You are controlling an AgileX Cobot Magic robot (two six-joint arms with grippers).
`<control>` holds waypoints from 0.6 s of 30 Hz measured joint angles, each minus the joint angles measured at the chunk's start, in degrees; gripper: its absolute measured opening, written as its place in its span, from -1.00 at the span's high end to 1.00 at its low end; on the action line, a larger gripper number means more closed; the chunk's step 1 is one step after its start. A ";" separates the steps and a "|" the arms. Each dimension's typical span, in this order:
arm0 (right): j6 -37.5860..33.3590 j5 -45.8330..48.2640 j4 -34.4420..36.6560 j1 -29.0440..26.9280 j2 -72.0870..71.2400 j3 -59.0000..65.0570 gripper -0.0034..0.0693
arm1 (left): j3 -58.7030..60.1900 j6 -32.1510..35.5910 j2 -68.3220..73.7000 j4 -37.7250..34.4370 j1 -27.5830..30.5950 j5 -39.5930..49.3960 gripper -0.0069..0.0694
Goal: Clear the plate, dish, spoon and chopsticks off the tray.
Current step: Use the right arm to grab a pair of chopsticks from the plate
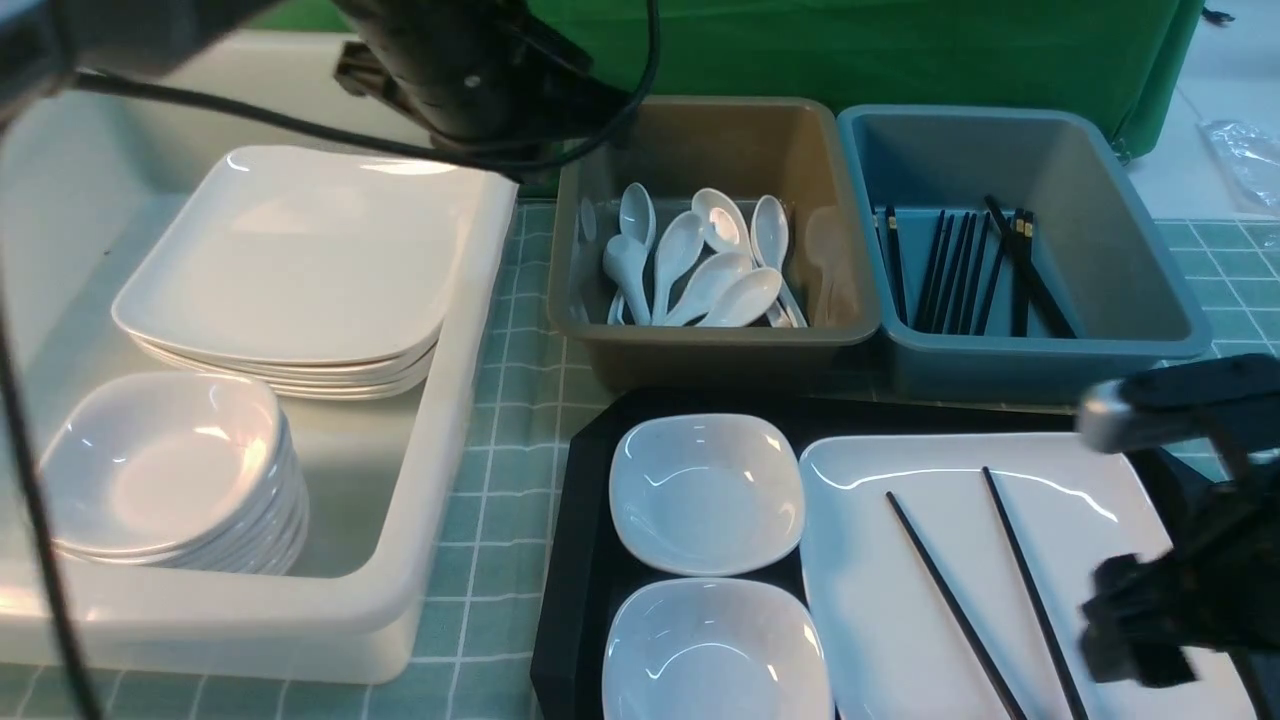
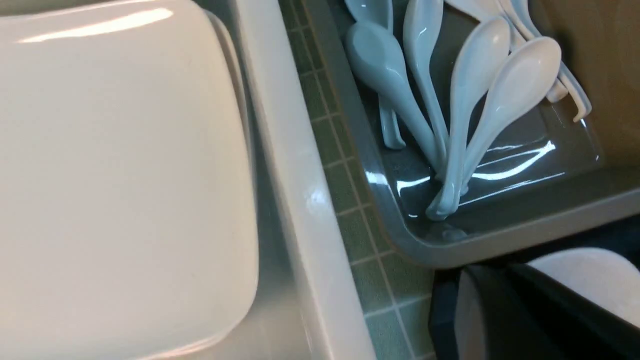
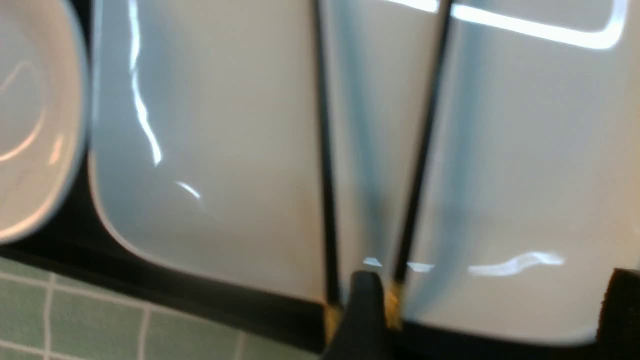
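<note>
The chopsticks (image 1: 951,600) lie flat on the plate (image 1: 865,600), pointing from its near edge to its far edge. The right gripper (image 3: 492,315) is open, the left gripper (image 2: 500,320) closed.

On the near right, the large white rounded-rectangular plate (image 1: 870,600) is glossy, with bright streak reflections. The pair of thin black chopsticks (image 1: 1022,560) looks smooth with a dull sheen. The big black plastic tray (image 1: 575,610) is matt. The white soup spoons (image 1: 700,275) and small squarish white bowls (image 1: 705,495) are glossy. The grey-brown tub (image 1: 720,350) and blue tub (image 1: 1040,360) are smooth plastic. The green checked table mat (image 1: 510,400) is matt.
</note>
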 joint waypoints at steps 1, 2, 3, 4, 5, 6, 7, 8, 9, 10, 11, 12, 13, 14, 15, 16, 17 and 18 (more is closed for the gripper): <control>0.13 -1.37 0.00 1.04 1.71 0.00 -0.76 | 1.33 0.07 -1.56 0.00 0.00 -0.39 0.79; 0.42 -2.60 0.00 1.53 2.75 0.00 -0.76 | 3.42 0.07 -3.25 0.00 0.00 -1.05 0.79; 0.77 -3.64 0.00 2.04 4.42 0.00 -0.76 | 6.41 -0.17 -5.08 0.00 0.00 -1.75 0.79; 1.37 -4.68 0.00 2.46 6.07 0.00 -0.76 | 9.79 -0.76 -7.94 -0.12 0.00 -3.11 0.79; 1.79 -5.86 0.00 2.71 8.02 0.00 -0.76 | 14.24 -0.96 -10.96 -0.41 0.00 -4.83 0.79; 1.86 -6.53 0.00 2.77 9.91 0.00 -0.76 | 18.96 -1.06 -13.50 -1.05 0.00 -6.75 0.79; 1.99 -7.04 0.00 2.77 10.82 0.00 -0.76 | 21.38 -1.09 -15.54 -1.45 0.00 -7.85 0.79; 1.98 -7.49 -0.05 2.77 12.22 0.00 -0.76 | 25.31 -1.13 -17.54 -1.78 0.00 -9.34 0.79; 2.00 -7.90 -0.05 2.77 13.03 0.00 -0.76 | 27.62 -1.13 -19.53 -2.16 0.00 -10.78 0.79; 2.06 -8.24 -0.05 2.77 13.99 -0.04 -0.76 | 31.30 -1.13 -21.49 -2.56 0.00 -12.27 0.79; 2.05 -8.72 -0.05 2.77 15.09 -0.04 -0.75 | 34.75 -1.13 -23.78 -3.14 0.00 -13.94 0.79; 2.13 -9.32 -0.05 2.77 16.04 -0.04 -0.74 | 37.92 -1.13 -25.92 -3.83 0.00 -15.47 0.79; 2.19 -9.61 -0.05 2.77 16.83 -0.04 -0.73 | 40.24 -1.13 -27.52 -4.40 0.00 -16.85 0.79; 2.24 -9.97 -0.11 2.77 17.62 -0.04 -0.69 | 43.36 -1.13 -30.00 -5.56 0.00 -18.02 0.79; 2.24 -10.03 -0.11 2.77 18.01 -0.04 -0.65 | 45.62 -1.13 -31.26 -6.02 0.00 -18.61 0.79; 2.29 -10.18 -0.11 2.77 18.38 -0.04 -0.58 | 47.22 -1.13 -32.34 -6.44 0.00 -19.03 0.79; 2.35 -10.17 -0.11 2.77 18.61 -0.04 -0.50 | 48.31 -1.13 -33.29 -6.81 0.00 -19.18 0.79; 2.40 -10.25 -0.17 2.77 18.75 -0.04 -0.34 | 50.44 -1.13 -34.49 -7.09 0.00 -19.44 0.79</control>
